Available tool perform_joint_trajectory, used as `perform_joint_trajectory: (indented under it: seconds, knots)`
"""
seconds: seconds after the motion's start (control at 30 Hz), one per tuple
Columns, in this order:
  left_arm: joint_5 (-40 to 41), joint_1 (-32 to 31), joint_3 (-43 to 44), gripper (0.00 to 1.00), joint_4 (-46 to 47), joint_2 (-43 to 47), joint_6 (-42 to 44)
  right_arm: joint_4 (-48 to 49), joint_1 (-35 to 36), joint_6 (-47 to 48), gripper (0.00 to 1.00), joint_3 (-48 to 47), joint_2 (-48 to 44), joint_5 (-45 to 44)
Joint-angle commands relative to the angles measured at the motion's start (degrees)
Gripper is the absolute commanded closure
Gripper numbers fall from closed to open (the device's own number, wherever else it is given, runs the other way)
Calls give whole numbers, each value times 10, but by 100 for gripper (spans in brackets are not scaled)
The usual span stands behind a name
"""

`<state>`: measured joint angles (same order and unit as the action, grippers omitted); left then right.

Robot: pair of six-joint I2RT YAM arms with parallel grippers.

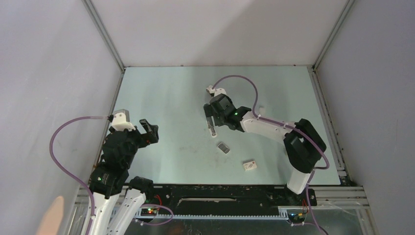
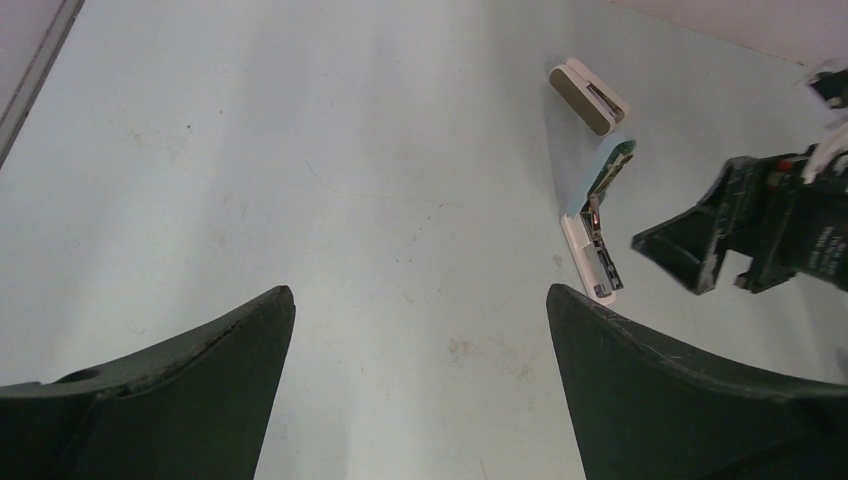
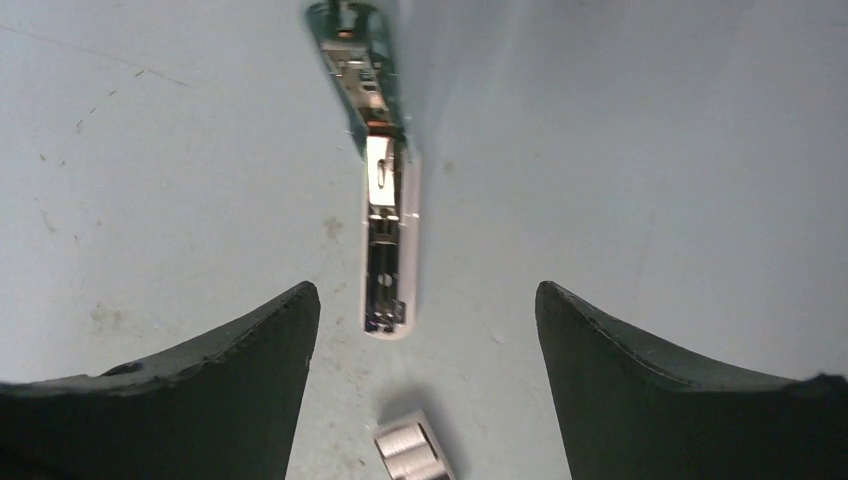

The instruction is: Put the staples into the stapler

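The stapler [image 3: 388, 215] lies opened out flat on the pale table, its grey-green half far and its white base near, with the metal channel facing up. It also shows in the top view [image 1: 213, 130] and the left wrist view [image 2: 595, 230]. The staples [image 3: 415, 452], a small ribbed grey block, lie just short of the white end, apart from it, and also show in the top view [image 1: 223, 147]. My right gripper [image 3: 428, 300] is open and empty, hovering over the stapler's near end [image 1: 210, 117]. My left gripper [image 2: 420, 300] is open and empty at the left [image 1: 150, 128].
A small white box with a red mark [image 1: 249, 165] lies near the front, right of the staples. A small white-and-tan object [image 2: 587, 95] lies beyond the stapler, visible only in the left wrist view. Grey walls enclose the table [image 1: 161, 93] on three sides.
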<state>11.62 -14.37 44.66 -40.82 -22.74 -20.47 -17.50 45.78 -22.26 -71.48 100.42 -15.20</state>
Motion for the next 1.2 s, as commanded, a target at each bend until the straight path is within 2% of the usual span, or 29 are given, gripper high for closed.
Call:
perform_joint_trajectory:
  seconds: [0.0,0.27,0.6,0.8,1.03,1.17]
  knots:
    - [-1,8,-5,0,19,6,10,80,7,-8,20,0,42,18]
    - [-6,13,-6,0,21,8,10,115,18,0,32,-12,102,27]
    - [-7,16,-6,0,21,7,10,114,37,23,64,-19,140,21]
    - [-12,17,-7,0,22,8,10,77,70,51,78,-19,126,35]
    - [-12,18,-7,0,22,0,10,64,125,65,79,21,95,54]
    - [-8,19,-7,0,20,-2,10,45,141,65,75,31,82,49]
